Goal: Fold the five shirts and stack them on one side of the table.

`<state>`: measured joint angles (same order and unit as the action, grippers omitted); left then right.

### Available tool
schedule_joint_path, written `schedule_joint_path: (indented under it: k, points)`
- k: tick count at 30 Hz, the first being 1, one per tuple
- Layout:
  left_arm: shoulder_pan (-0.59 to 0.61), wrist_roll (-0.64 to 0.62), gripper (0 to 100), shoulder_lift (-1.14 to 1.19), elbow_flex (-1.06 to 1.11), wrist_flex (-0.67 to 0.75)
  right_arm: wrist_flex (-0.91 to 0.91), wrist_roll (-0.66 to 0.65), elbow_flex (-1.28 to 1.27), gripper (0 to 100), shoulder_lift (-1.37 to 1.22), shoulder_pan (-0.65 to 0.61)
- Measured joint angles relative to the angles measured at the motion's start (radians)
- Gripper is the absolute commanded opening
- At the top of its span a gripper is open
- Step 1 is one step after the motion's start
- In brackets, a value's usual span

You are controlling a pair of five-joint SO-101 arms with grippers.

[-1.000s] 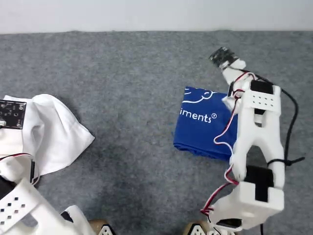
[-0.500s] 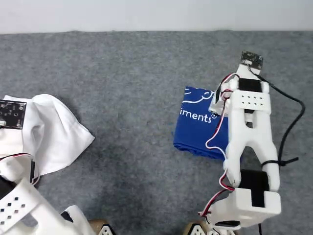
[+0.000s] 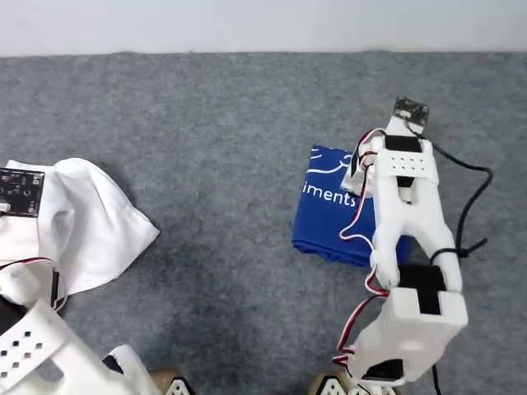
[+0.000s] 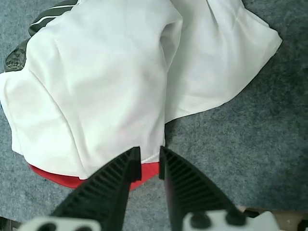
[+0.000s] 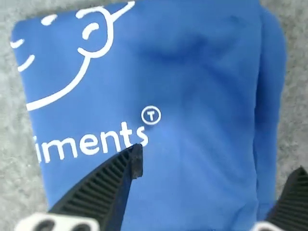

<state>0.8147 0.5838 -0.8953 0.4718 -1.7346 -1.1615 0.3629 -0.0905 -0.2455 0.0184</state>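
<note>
While your right gripper (image 5: 219, 163) hangs spread wide over the folded blue shirt (image 3: 329, 222) centre-right, your left gripper (image 4: 149, 156), barely parted, grips nothing above the white shirt (image 3: 90, 222) at the left edge; wide grey table (image 3: 222, 123) lies between.

Overhead; wrist cameras close above blue shirt (image 3: 329, 222), white shirt (image 4: 96, 86)

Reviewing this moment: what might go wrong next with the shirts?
1. The right jaws stand wide open just above the folded blue shirt. If they close on the top layer alone, lifting may pull the fold apart.
2. The white shirt lies loose and crumpled over a red shirt, with the left arm right above their edge. A grab there may take both shirts at once, or drag the red one out of place.
</note>
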Motion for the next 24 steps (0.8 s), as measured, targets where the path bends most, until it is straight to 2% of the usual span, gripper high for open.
schedule_joint_path:
  k: [8,11,18,20,24]
  points:
    - [0.000,0.000,7,0.000,0.000,0.000,0.064,0.000,0.009,42.2,-0.152,0.000]
    - [0.000,0.000,7,0.000,0.000,0.000,0.048,0.037,0.048,33.2,-0.192,0.000]
    - [0.000,0.000,7,0.000,0.000,0.000,-0.066,0.063,0.187,0.0,-0.276,0.011]
    - [0.000,0.000,7,0.000,0.000,0.000,-0.092,0.063,0.227,2.8,-0.293,0.029]
    - [0.000,0.000,7,0.000,0.000,0.000,-0.138,0.063,0.278,1.0,-0.304,0.055]
